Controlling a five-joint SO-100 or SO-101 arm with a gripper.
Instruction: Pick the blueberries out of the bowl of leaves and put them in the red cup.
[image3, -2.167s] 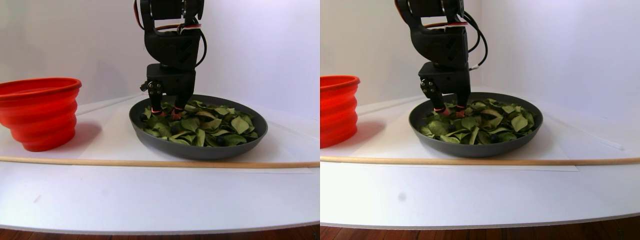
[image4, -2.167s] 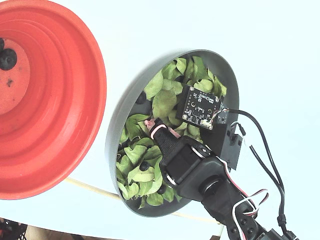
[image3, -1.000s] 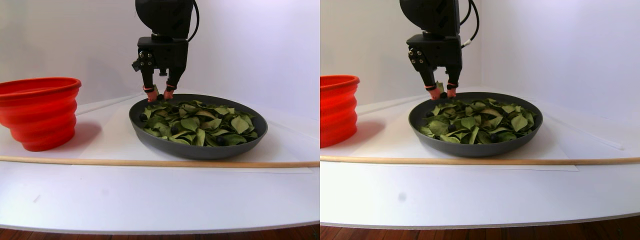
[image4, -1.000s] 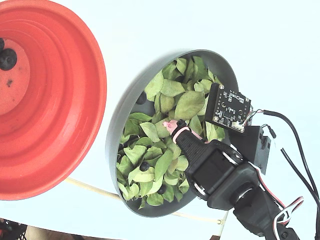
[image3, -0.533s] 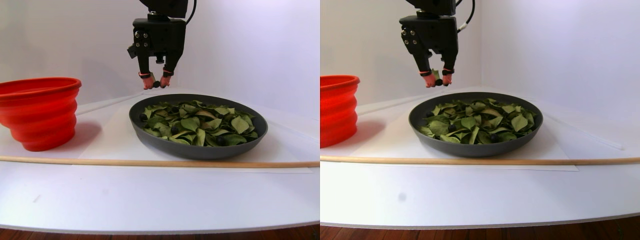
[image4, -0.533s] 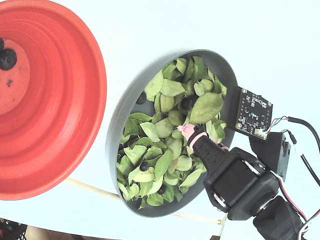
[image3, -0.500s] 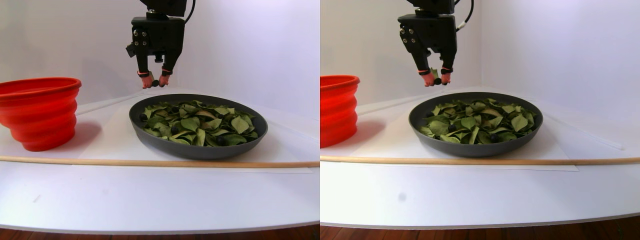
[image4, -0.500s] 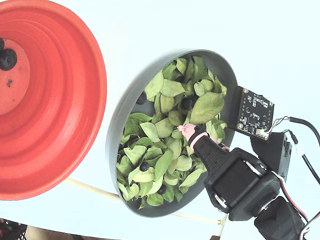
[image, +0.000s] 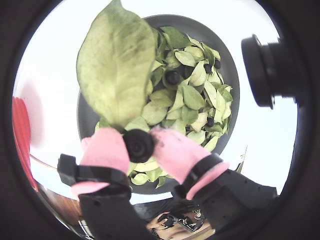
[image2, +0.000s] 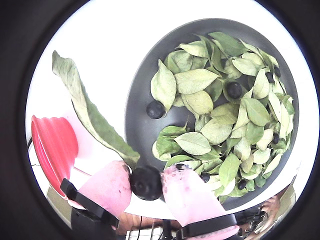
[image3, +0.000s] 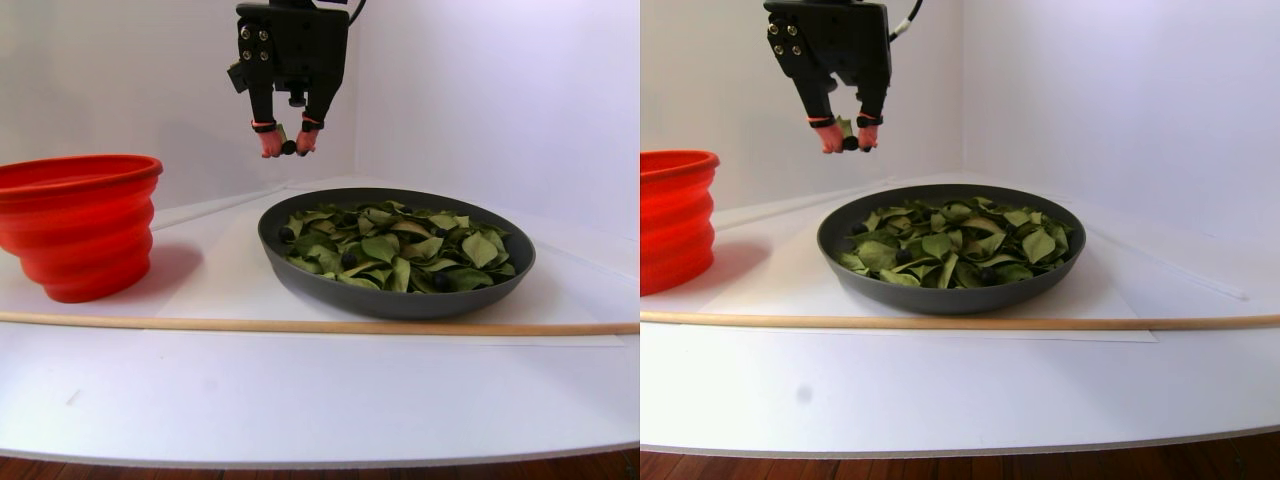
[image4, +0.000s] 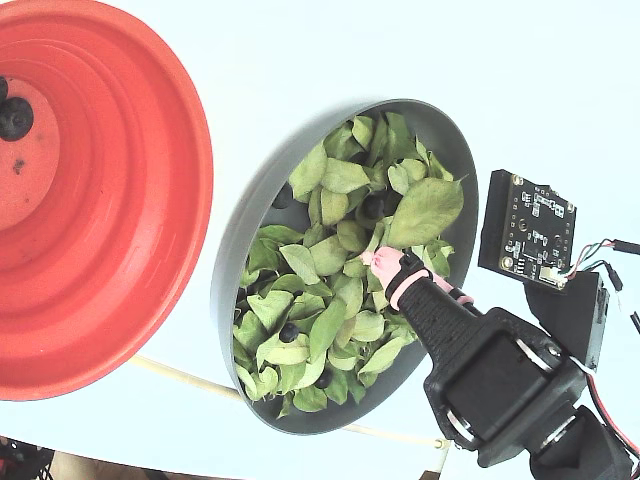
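My gripper (image: 139, 149) is shut on a blueberry (image: 138, 144), pinched between its pink fingertips (image: 104, 150). A large pale green leaf (image: 117, 65) is caught in the pinch and sticks out. In the stereo pair view the gripper (image3: 284, 147) hangs high above the left rim of the grey bowl (image3: 395, 300), which is full of leaves (image3: 400, 240). More blueberries (image2: 155, 109) lie among them. The red cup (image3: 80, 225) stands to the left, and in the fixed view dark berries (image4: 15, 118) lie on its bottom (image4: 40, 170).
A thin wooden rod (image3: 300, 326) lies across the white table in front of the bowl and cup. The table's front edge (image3: 320, 455) runs along the bottom. A small circuit board (image4: 528, 232) rides on the arm beside the bowl.
The gripper has risen out of the bowl and shifted left toward the cup, carrying the blueberry and the caught leaf with it.
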